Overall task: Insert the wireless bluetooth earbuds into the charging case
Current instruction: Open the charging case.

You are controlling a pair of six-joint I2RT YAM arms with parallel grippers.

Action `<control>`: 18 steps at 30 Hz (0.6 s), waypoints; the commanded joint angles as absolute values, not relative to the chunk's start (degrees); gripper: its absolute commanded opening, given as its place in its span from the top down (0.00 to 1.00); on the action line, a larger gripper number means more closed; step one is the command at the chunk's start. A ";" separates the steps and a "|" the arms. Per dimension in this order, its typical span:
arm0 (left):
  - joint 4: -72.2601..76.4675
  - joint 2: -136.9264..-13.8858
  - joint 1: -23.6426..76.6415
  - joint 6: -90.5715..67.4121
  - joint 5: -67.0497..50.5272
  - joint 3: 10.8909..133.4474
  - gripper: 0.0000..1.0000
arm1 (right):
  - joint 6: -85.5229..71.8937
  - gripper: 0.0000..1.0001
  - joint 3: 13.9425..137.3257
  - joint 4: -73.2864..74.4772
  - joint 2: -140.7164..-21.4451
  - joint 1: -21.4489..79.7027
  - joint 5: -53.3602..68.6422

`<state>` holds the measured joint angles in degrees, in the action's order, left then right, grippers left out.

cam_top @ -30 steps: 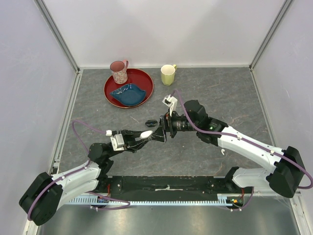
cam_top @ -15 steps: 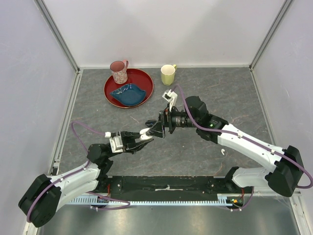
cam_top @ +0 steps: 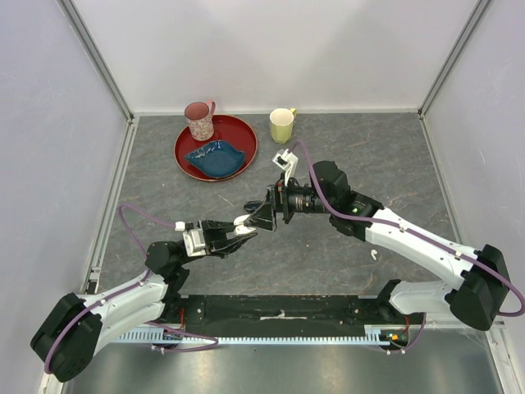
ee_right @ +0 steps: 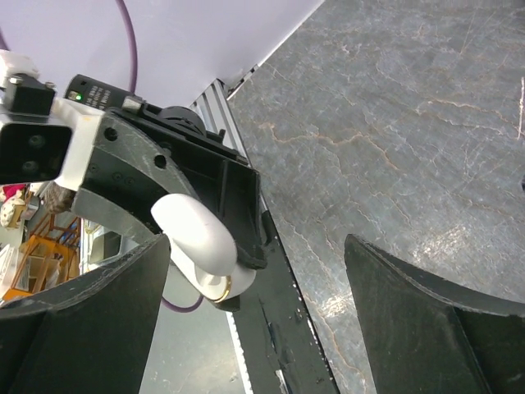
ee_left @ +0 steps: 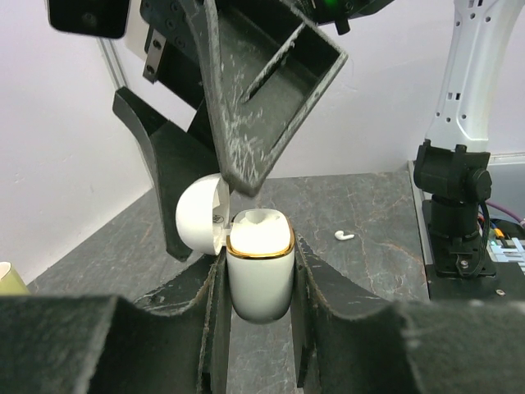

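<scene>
Above the middle of a grey stone-patterned table (cam_top: 385, 156), the left gripper (cam_top: 241, 231) clamps a small white charging case (ee_left: 260, 279) upright between its two fingers, pressing on the case's sides just below its gold rim. The case's lid (ee_left: 197, 220) is swung open to the left on its hinge, leaving the mouth facing up.

The right gripper (cam_top: 262, 216) hangs directly over the case with its jaws spread wide and nothing between them. One scuffed black finger (ee_left: 262, 98) points down at the hinge side of the opening. It is close to the rim, though whether it touches cannot be told. A thin white sliver (ee_left: 223, 197) shows between that fingertip and the rim, too small to identify.

One white earbud (ee_left: 344, 235) lies on the tabletop well to the right of the case, on the side of the right arm's base (ee_left: 451, 197) and apart from both grippers. The second earbud cannot be made out, and the inside of the case is not clear enough to say whether it sits there.

At the far side of the table, a red plate (cam_top: 246, 131) carries a blue dish (cam_top: 215, 156), with a pink mug (cam_top: 199, 120) at its far rim. A pale yellow mug (cam_top: 281, 125) stands just to the right of the plate.
</scene>
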<state>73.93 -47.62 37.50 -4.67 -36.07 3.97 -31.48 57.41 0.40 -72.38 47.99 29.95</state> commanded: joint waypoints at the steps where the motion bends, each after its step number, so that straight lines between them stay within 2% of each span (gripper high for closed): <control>1: 85.78 -47.81 37.79 -4.04 -34.63 4.83 0.98 | -31.46 0.06 59.41 -3.78 -68.82 47.72 31.29; 8: 85.87 -48.08 37.79 -4.04 -34.02 4.57 0.98 | -31.64 0.06 59.15 -3.61 -66.63 47.37 31.56; 11: 85.87 -47.64 37.79 -3.96 -33.66 4.48 0.98 | -31.56 0.06 58.01 -2.12 -63.74 45.62 26.83; 13: 85.78 -46.94 37.79 -3.96 -33.66 4.31 0.98 | -31.55 0.07 57.05 3.21 -60.32 41.24 21.39; 14: 85.61 -46.59 37.71 -3.96 -33.58 4.31 0.98 | -31.81 0.09 56.87 5.51 -59.34 39.13 14.66; 16: 84.47 -45.79 37.79 -3.78 -33.58 4.31 0.98 | -32.95 0.16 56.43 14.35 -57.84 31.06 8.21; 18: 83.59 -44.39 37.79 -3.52 -33.58 4.31 0.98 | -33.13 0.18 56.16 20.71 -58.09 22.21 1.78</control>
